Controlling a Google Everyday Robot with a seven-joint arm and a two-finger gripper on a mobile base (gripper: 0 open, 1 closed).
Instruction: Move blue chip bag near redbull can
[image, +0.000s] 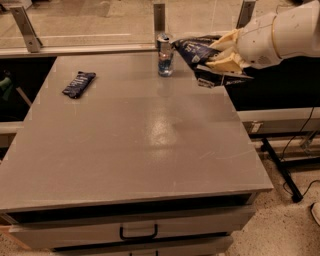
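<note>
The blue chip bag (196, 51), dark navy and crinkly with white lettering, hangs in the air at the table's far right edge. My gripper (223, 52) is shut on the bag, its cream fingers (225, 64) pinching the bag's right part. The redbull can (165, 55), slim and silver-blue, stands upright at the back of the table, just left of the bag. The bag's left tip is close to the can's top; I cannot tell if they touch.
A small dark blue snack bar wrapper (78, 83) lies at the table's back left. The grey table (135, 145) has a drawer with a black handle (138, 233) in front. A glass railing with metal posts (159, 15) runs behind the table.
</note>
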